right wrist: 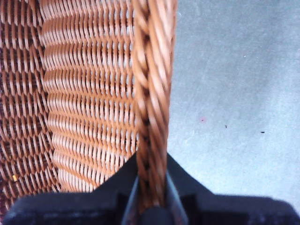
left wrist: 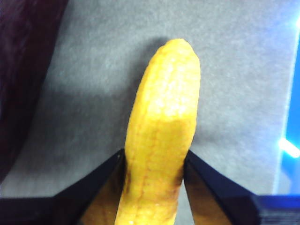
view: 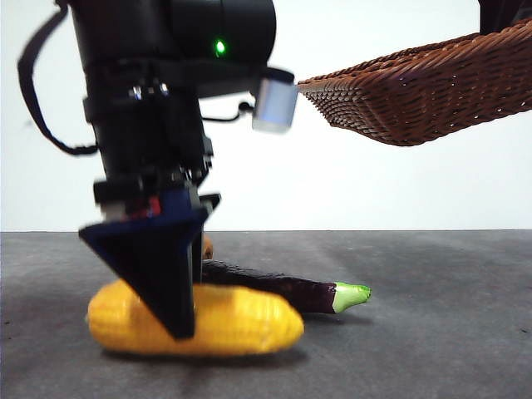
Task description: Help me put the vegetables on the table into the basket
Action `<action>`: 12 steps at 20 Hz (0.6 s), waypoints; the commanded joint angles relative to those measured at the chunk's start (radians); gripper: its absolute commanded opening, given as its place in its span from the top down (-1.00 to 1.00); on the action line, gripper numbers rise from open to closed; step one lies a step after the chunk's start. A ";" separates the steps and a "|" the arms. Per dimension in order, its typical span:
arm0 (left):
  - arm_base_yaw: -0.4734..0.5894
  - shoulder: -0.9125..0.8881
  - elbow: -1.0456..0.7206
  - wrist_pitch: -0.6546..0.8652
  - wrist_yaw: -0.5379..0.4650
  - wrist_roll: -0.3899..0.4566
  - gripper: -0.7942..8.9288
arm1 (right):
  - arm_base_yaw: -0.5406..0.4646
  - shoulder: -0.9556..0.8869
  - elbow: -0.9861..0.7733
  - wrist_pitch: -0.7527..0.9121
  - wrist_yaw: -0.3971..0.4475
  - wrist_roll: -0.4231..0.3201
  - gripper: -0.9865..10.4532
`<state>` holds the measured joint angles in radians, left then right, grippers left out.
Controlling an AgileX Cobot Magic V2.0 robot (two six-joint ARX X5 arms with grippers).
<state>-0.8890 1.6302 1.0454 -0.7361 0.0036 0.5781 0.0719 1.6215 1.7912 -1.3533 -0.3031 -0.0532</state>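
Nearest the front camera lies the corn cob [view: 241,320], a fat yellow cylinder with rows of bumpy kernels and rounded ends, flat on the dark grey, matte, faintly mottled counter [view: 432,316]. Its long axis runs across the front view, side to side. Down over its left part comes the left gripper [view: 176,312], a black wedge-shaped piece under a bulky dark arm with a green light. In the left wrist view the left gripper [left wrist: 154,187] has its two black jaws pressed against opposite sides of the cob [left wrist: 164,122], pinching it across its width, with the cob's tapered tip pointing away from the wrist.

Just behind the corn lies the eggplant [view: 283,287], long, glossy and dark purple, its pale green stem end pointing to the right in the front view. A small brown-orange bit, perhaps the potato [view: 207,247], peeks out behind the gripper.

High at the right hangs the woven wicker basket [view: 432,87], dark brown, shallow, flaring, tilted and clear of the counter. The right gripper [right wrist: 152,197] is clamped on its braided rim [right wrist: 152,84].
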 commanded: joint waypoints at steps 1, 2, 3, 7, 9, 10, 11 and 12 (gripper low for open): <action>-0.001 -0.113 -0.004 -0.002 0.027 -0.071 0.85 | 0.001 -0.012 0.003 -0.022 -0.006 -0.008 0.84; -0.002 -0.174 -0.004 -0.010 0.054 -0.099 0.85 | 0.001 -0.012 0.003 -0.022 0.002 -0.008 0.84; -0.003 -0.237 -0.004 -0.022 0.082 -0.150 0.85 | 0.001 -0.012 0.003 -0.021 0.015 -0.006 0.84; -0.002 -0.467 -0.004 -0.039 0.179 -0.426 0.85 | 0.026 -0.012 -0.025 -0.011 0.044 0.024 0.84; -0.002 -0.537 -0.004 0.033 0.208 -0.630 0.85 | 0.061 -0.012 -0.062 0.008 0.064 0.031 0.84; -0.002 -0.559 -0.004 0.089 0.209 -0.747 0.85 | 0.084 -0.012 -0.087 0.023 0.088 0.050 0.84; 0.001 -0.574 -0.004 0.152 0.196 -0.877 0.85 | 0.113 -0.012 -0.116 0.044 0.106 0.072 0.84; 0.004 -0.576 -0.004 0.204 0.169 -0.992 0.85 | 0.138 -0.012 -0.138 0.061 0.114 0.084 0.83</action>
<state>-0.8871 1.0470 1.0462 -0.5335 0.1703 -0.2073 0.2104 1.6157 1.6558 -1.2980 -0.1822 0.0032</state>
